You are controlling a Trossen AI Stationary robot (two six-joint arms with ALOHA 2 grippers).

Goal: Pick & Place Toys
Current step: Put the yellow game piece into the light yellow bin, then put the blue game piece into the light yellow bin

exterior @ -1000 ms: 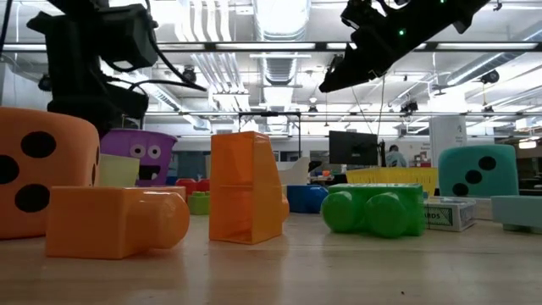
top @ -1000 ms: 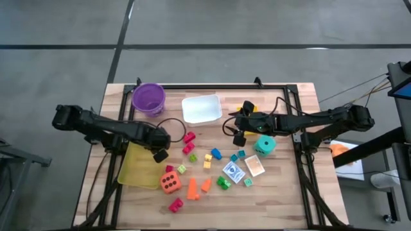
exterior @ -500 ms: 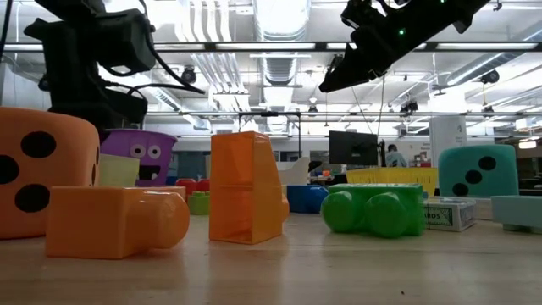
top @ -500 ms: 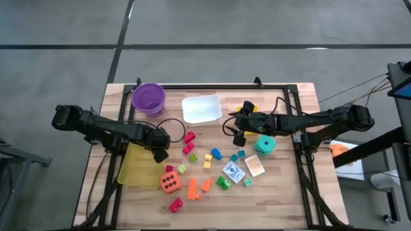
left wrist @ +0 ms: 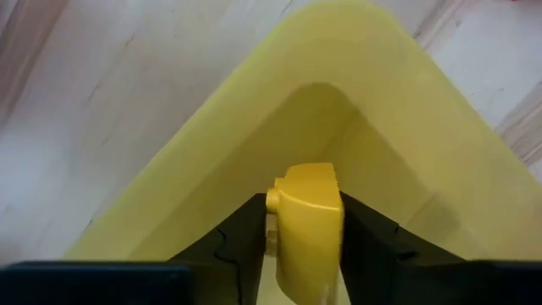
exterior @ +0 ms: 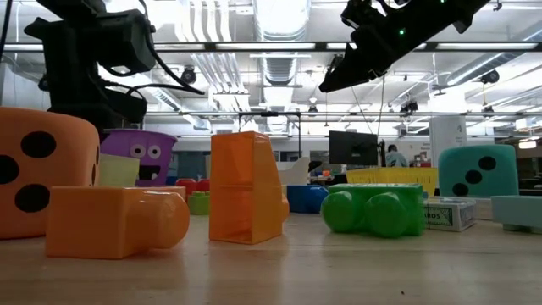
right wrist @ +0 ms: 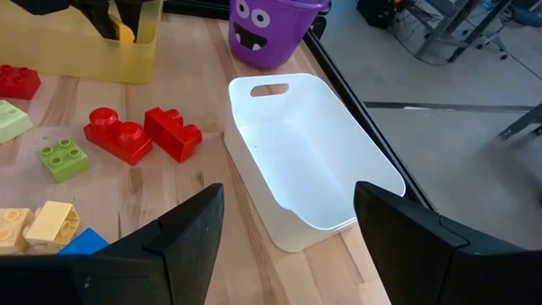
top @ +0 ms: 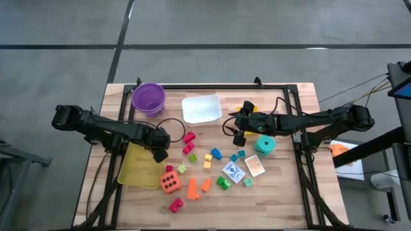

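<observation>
Your left gripper (left wrist: 303, 254) is opening its jaws around a yellow block (left wrist: 306, 222) over the yellow tray (top: 131, 168) corner: placing step, release under way. The right gripper (top: 239, 136), jaws apart, probably empty, waits beside the white tray (right wrist: 322, 182)

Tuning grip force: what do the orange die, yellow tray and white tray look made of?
Orange die: likely foam, matte with soft rounded edges. Yellow tray: thin plastic, apparently translucent, smooth moulded corner. White tray: opaque plastic, slight sheen, moulded handle slot.
</observation>
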